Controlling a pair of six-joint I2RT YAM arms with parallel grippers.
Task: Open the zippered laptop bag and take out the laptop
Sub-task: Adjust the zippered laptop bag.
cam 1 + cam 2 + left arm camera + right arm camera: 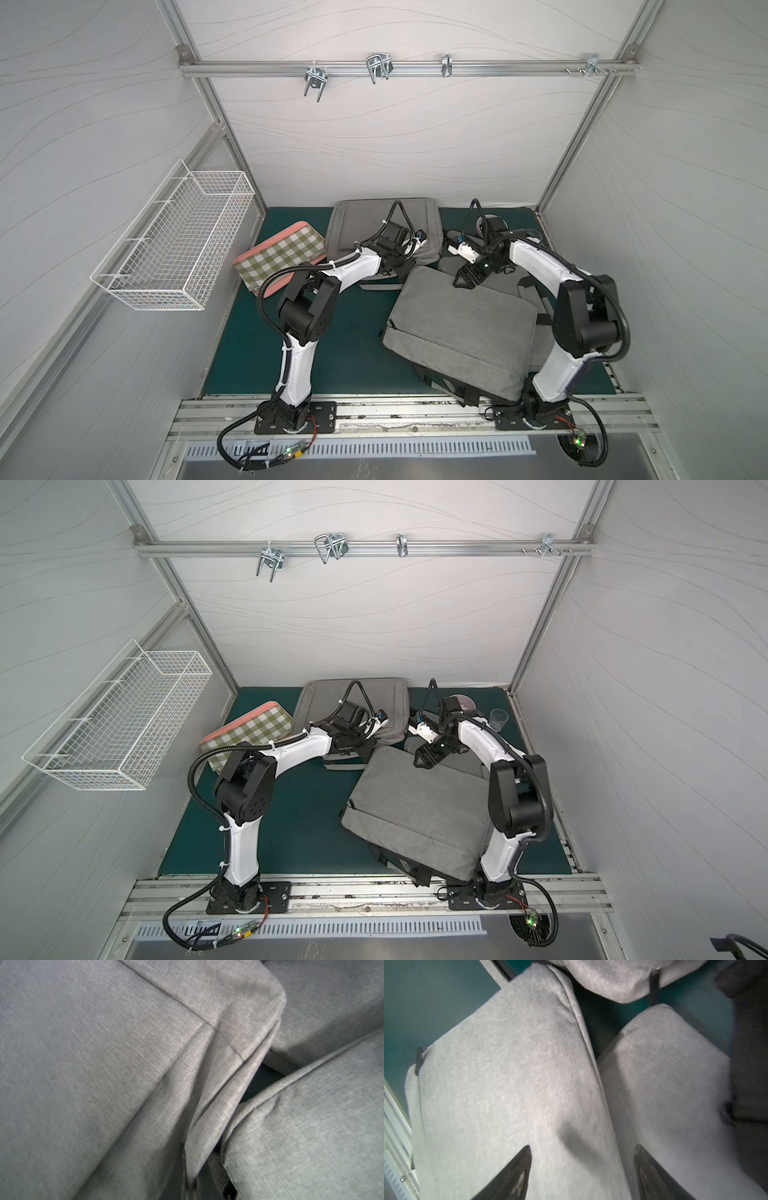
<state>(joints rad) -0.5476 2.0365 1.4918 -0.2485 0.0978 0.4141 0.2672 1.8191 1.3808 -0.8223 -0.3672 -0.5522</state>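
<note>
Laptop bag [353, 224] lies flat on the green table [340, 345], just beside the checked tray [280, 257]. The left tool [394, 266] is closed at the bag corner far from the tray; whether it pinches cloth or a zip pull, I cannot tell. The right tool [581, 1147] gapes empty over a grey backpack [461, 332] farther from the tray. Both fabrics look alike and touch, so a grab could catch the wrong one or drag the bag. No writing is legible.

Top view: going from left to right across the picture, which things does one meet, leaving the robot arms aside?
Wire basket → checked tray → grey bag at the back → clear cup.
</note>
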